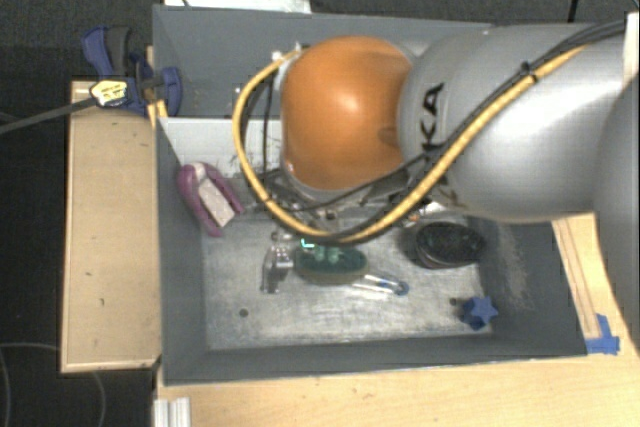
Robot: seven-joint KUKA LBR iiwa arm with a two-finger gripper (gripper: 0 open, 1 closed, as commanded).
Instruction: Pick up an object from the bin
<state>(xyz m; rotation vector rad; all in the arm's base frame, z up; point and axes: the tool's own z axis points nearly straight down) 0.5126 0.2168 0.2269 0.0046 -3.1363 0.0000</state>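
Near the middle of the bin (190, 335), just under the arm's orange cover (345, 110), lies a dark green oblong thing (330, 261), with a clear blue-tipped pen (380, 287) beside it. The hand (300, 250) sits over the green thing's left end, largely hidden by the cover, so I cannot tell whether it is open or closed.
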